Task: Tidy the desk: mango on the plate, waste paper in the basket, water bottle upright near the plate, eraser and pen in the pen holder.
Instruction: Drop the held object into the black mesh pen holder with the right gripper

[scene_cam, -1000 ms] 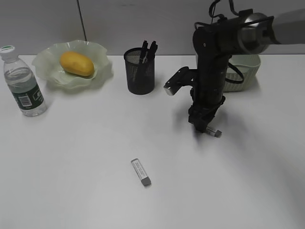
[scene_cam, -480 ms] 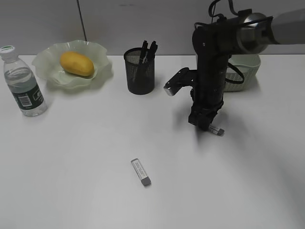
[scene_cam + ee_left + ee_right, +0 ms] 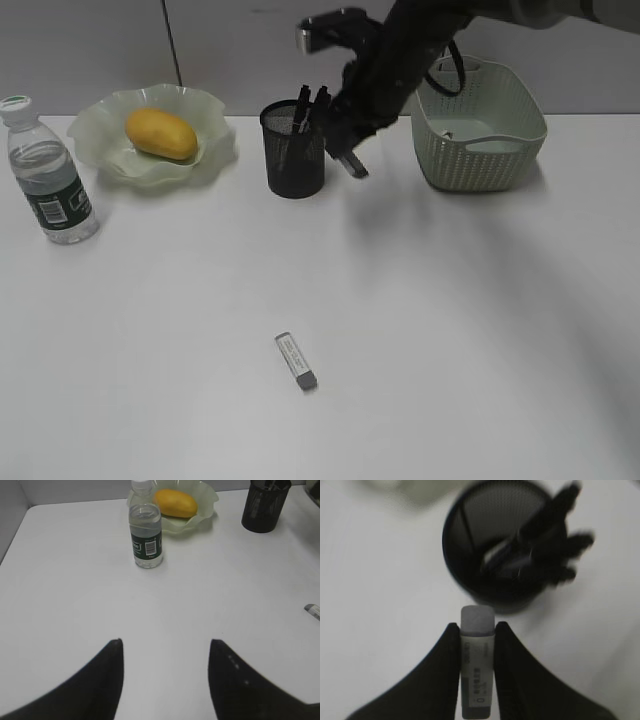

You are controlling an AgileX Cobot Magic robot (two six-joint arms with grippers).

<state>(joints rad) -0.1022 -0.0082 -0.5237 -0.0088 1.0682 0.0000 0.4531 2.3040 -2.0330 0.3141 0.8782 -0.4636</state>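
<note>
My right gripper (image 3: 350,158) is shut on a grey-tipped white eraser (image 3: 477,655) and holds it in the air just right of the black mesh pen holder (image 3: 294,150), whose rim shows ahead in the right wrist view (image 3: 495,545). Black pens (image 3: 310,105) stand in the holder. A second eraser (image 3: 297,361) lies on the desk (image 3: 450,330) at the front middle. The mango (image 3: 160,133) lies on the green plate (image 3: 100,135). The water bottle (image 3: 45,175) stands upright left of the plate. My left gripper (image 3: 165,642) is open and empty above bare desk.
The pale green basket (image 3: 480,150) stands at the back right, right of my right arm; I cannot tell what is in it. A grey wall runs behind the desk. In the left wrist view the second eraser (image 3: 312,611) shows at the right edge.
My right gripper rose from the desk at middle right with the eraser and swung back and left to beside the pen holder. The basket is now unobstructed.
</note>
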